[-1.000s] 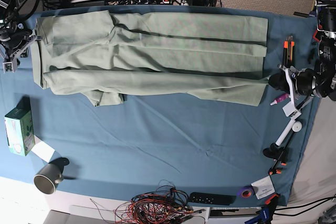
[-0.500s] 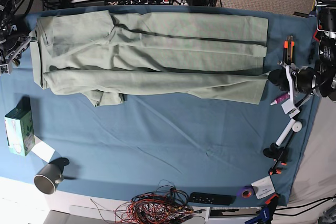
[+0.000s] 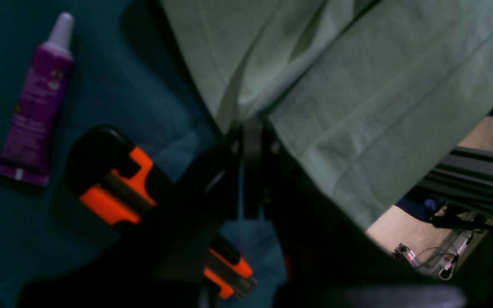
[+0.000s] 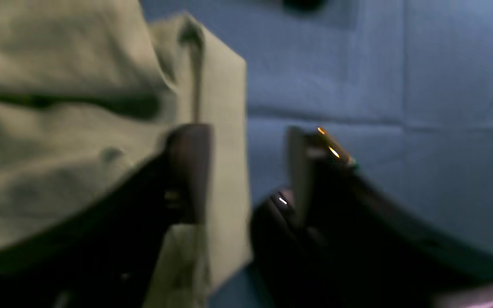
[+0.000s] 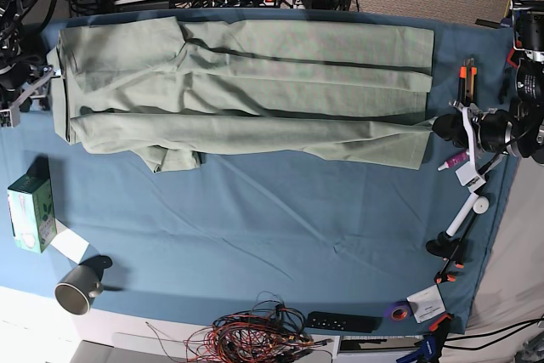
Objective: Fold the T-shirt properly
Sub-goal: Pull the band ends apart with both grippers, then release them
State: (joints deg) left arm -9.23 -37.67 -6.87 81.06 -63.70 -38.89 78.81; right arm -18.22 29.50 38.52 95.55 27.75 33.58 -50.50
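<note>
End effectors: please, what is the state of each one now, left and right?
Left end effector: closed, pinching the edge of the T-shirt.
Right end effector: open, holding nothing; one finger lies over the shirt.

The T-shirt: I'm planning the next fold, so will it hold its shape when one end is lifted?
Probably not. The T-shirt lies in soft creases and overlapping layers, so it looks floppy and would likely sag. Spread long across the table cloth, its far end would probably drag rather than lift.
</note>
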